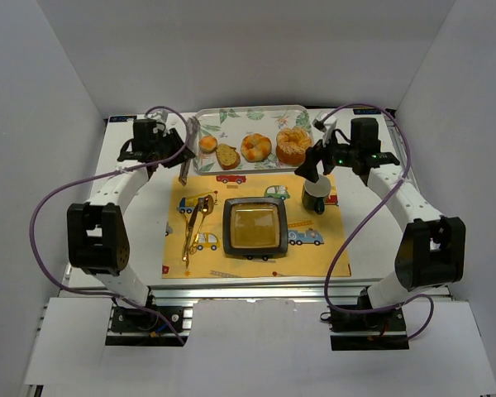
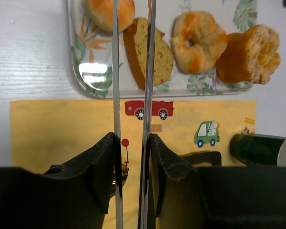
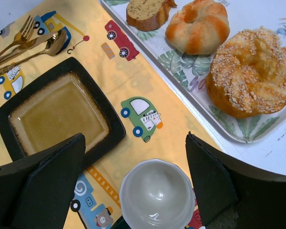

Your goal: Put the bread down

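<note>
Several breads lie on a leaf-patterned tray (image 1: 250, 116): a small round bun (image 1: 207, 144), a slice (image 1: 226, 155), a glazed ring (image 1: 255, 147) and a seeded loaf (image 1: 293, 145). My left gripper (image 1: 174, 142) is shut on metal tongs (image 1: 187, 159). In the left wrist view the tongs' two arms (image 2: 116, 71) run from my gripper (image 2: 132, 138) up to the slice (image 2: 157, 52), the right arm crossing it. A black square plate (image 1: 255, 227) sits bare on the yellow placemat. My right gripper (image 3: 135, 139) hangs open above a cup (image 3: 157, 195), holding nothing.
A gold fork and spoon (image 1: 192, 225) lie on the placemat (image 1: 190, 194) left of the plate. The dark green cup (image 1: 314, 197) stands right of the plate, just below the tray's near rim (image 2: 86, 81). White walls enclose the table on three sides.
</note>
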Tool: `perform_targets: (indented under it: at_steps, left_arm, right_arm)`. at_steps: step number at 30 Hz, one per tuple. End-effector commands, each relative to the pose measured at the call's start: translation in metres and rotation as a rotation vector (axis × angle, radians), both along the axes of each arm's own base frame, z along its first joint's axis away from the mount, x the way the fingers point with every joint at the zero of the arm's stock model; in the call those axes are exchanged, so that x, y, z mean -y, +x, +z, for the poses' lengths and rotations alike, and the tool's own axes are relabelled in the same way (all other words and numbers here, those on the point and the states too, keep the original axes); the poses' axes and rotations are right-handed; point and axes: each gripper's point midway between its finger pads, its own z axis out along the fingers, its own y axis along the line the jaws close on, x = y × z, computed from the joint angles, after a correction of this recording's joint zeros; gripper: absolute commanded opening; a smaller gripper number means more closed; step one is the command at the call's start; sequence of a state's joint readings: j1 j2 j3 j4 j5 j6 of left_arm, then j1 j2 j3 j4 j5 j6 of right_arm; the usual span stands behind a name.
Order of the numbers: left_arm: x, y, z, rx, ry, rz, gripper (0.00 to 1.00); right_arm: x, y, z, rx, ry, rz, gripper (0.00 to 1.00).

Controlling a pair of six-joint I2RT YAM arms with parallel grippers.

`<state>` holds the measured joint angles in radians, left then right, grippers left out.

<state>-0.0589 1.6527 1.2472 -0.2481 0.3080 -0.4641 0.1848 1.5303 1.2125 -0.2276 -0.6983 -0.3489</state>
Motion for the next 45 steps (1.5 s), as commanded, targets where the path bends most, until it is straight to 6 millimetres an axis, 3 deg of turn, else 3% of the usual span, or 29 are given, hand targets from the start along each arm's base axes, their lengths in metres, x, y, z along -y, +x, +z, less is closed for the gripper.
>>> perform_targets:
  at_steps: [1,11,20,33,45]
  left_arm:
    - [0.003,0.002,0.008,-0.031,0.010,-0.013,0.44]
    - [0.004,0.012,0.013,-0.033,0.032,-0.016,0.49]
    - [-0.004,0.018,-0.006,-0.090,0.076,0.019,0.55]
    - [0.006,0.042,-0.015,-0.102,0.054,-0.024,0.56]
    - [0.008,0.037,-0.025,-0.142,0.050,-0.037,0.58]
  right_arm:
    - [0.003,0.000,0.017,0.056,0.029,0.000,0.89]
    - [0.008,-0.002,0.014,0.043,0.039,-0.010,0.89]
    - [0.008,-0.002,0.013,0.036,0.049,-0.005,0.90]
    - [0.010,-0.003,0.012,0.034,0.050,-0.013,0.89]
    - [0.009,-0.002,0.012,0.030,0.059,-0.010,0.90]
